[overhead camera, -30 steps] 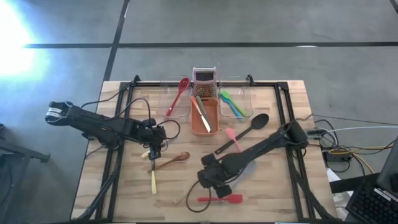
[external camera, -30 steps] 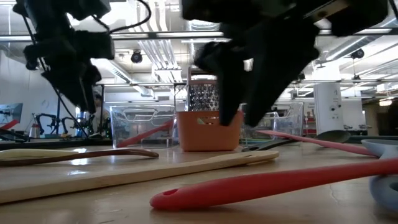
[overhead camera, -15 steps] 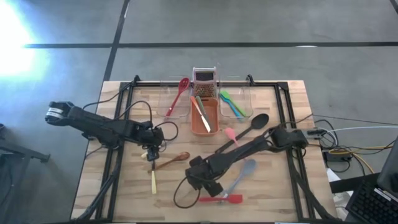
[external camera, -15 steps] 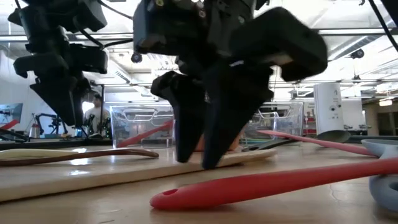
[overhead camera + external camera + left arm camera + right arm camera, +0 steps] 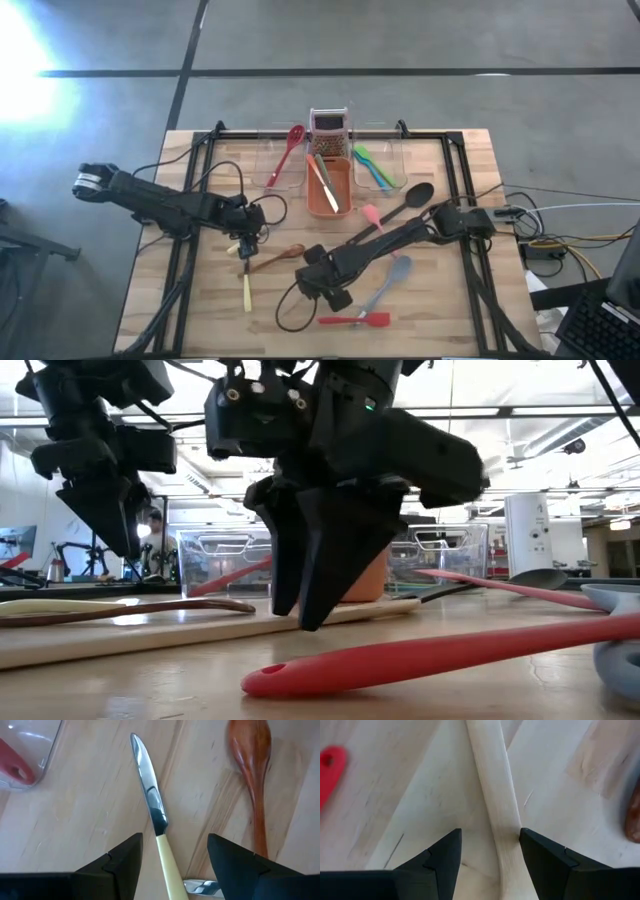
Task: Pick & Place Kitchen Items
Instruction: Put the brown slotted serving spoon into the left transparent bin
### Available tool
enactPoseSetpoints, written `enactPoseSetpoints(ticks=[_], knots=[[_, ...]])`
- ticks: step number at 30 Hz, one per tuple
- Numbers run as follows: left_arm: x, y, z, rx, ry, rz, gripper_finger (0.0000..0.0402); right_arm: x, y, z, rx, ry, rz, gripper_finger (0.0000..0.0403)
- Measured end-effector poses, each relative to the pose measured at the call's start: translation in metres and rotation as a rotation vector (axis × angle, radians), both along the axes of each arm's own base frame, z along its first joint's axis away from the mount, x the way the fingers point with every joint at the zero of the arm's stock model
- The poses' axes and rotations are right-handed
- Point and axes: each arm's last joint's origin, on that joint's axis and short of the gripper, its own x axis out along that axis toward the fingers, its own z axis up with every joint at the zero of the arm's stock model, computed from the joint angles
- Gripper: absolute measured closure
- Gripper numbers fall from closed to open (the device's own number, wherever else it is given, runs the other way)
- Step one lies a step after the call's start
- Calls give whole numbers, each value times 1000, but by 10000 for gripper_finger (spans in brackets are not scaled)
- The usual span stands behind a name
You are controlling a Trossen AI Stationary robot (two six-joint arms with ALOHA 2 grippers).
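Your worktop carried the orange tub at the back with clear tubs either side, a red spoon lying in the left one. Your right hand hung low near the front centre, fingers spread and straddling the pale wooden handle, not yet closed on it. Your left hand sat left of centre, fingers likewise parted, poised over the yellow-handled knife, whose blade pointed away from it. A brown wooden spoon lay just beside that knife. A red spatula rested nearest the front edge.
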Motion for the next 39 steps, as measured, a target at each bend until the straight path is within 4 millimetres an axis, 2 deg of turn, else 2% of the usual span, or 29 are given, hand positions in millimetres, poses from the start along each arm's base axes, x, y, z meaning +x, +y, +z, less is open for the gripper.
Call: enactPoseSetpoints(ticks=[3,8,13,17,20,23,28,32,39], knots=[[3,-1,1,-31,-31,3,177,2,0,11,18,11,-66,207],[15,-7,8,-172,-159,-28,177,-5,2,48,23,105,-195,207],[25,-16,17,-238,-295,-29,177,-26,1,72,-57,157,-372,218],[27,-25,24,-243,-344,1,177,-48,-10,85,-146,135,-525,229],[29,-33,26,-228,-353,16,177,-70,-21,89,-193,119,-630,237],[40,-43,24,-223,-327,14,177,-97,-38,98,-212,81,-766,244],[80,-62,14,-200,-244,-6,181,-150,-63,115,-210,-22,-1002,253],[113,-73,16,-177,-184,20,190,-190,-77,129,-140,-99,-1131,257],[158,-84,22,-33,-96,78,221,-238,-93,130,-16,-188,-1229,251]])
